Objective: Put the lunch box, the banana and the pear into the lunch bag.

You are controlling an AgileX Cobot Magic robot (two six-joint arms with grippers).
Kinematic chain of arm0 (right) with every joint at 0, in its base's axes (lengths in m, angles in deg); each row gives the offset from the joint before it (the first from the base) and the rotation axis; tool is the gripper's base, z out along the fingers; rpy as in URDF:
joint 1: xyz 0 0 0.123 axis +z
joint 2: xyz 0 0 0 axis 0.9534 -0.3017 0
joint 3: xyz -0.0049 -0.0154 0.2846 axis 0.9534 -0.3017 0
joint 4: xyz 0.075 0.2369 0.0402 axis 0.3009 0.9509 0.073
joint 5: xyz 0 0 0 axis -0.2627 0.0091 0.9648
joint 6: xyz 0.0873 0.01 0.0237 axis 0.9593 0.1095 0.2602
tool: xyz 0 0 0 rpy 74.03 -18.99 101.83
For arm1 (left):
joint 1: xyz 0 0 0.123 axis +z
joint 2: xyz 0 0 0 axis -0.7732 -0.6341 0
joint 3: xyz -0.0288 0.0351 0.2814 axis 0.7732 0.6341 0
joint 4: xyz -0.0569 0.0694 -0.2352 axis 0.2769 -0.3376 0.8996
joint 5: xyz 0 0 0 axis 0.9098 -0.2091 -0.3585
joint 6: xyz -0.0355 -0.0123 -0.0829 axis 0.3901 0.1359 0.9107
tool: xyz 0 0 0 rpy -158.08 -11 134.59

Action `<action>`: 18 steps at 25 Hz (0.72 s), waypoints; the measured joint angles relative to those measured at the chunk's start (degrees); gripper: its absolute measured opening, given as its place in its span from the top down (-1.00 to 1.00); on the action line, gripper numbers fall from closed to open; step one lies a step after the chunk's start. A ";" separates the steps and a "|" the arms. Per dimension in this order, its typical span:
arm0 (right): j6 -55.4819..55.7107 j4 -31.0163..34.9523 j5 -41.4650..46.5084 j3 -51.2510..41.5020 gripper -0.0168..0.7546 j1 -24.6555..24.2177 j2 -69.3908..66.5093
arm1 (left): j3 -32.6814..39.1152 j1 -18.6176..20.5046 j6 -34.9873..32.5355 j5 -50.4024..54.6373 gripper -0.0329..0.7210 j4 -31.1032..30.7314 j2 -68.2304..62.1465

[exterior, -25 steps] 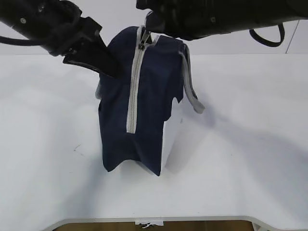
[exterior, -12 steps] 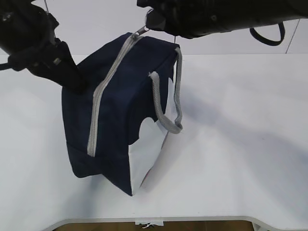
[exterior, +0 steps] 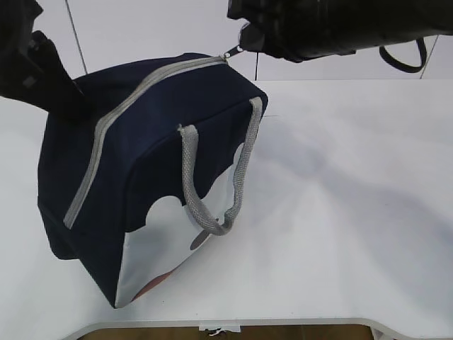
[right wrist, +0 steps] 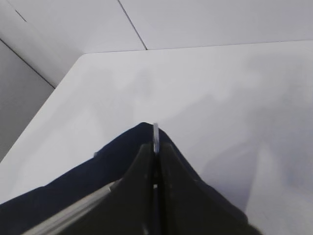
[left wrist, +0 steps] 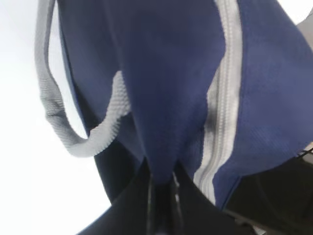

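Note:
The navy lunch bag [exterior: 141,163] hangs tilted over the white table, its grey zipper [exterior: 106,127] shut and running diagonally. My left gripper [exterior: 65,103] is shut on a fold of the bag's navy fabric [left wrist: 164,161] at the upper left; its fingers [left wrist: 142,196] pinch that fold beside the zipper [left wrist: 222,112]. My right gripper [exterior: 244,42] is shut on the metal ring pull [exterior: 232,52] at the zipper's top end; the thin ring pull [right wrist: 155,132] stands between its fingertips [right wrist: 145,156]. The lunch box, banana and pear are out of view.
A grey webbing handle [exterior: 212,191] droops over the bag's white lower panel [exterior: 156,248]. The white table [exterior: 354,212] stretches to the right, and its front edge [exterior: 283,322] lies close below the bag. A wall stands behind.
My left gripper has pulled its side of the bag left, swinging the bag over from upright to a slant. The right gripper has shifted slightly right with the ring pull.

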 joint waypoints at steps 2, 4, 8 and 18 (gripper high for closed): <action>0.00 0.00 0.00 0.02 0.95 -0.51 -1.22 | 0.00 0.00 0.00 0.23 0.93 -1.08 0.59; 0.00 0.00 -0.24 0.12 0.95 -0.77 -2.28 | 0.00 0.00 0.00 0.48 0.93 -2.35 1.21; 0.00 0.00 -1.34 0.12 0.95 -1.34 -4.55 | 0.00 0.00 0.00 0.79 0.93 -2.96 2.03; 0.00 0.00 -1.73 0.50 0.95 -1.62 -6.00 | 0.00 0.00 0.00 1.64 0.93 -2.04 1.63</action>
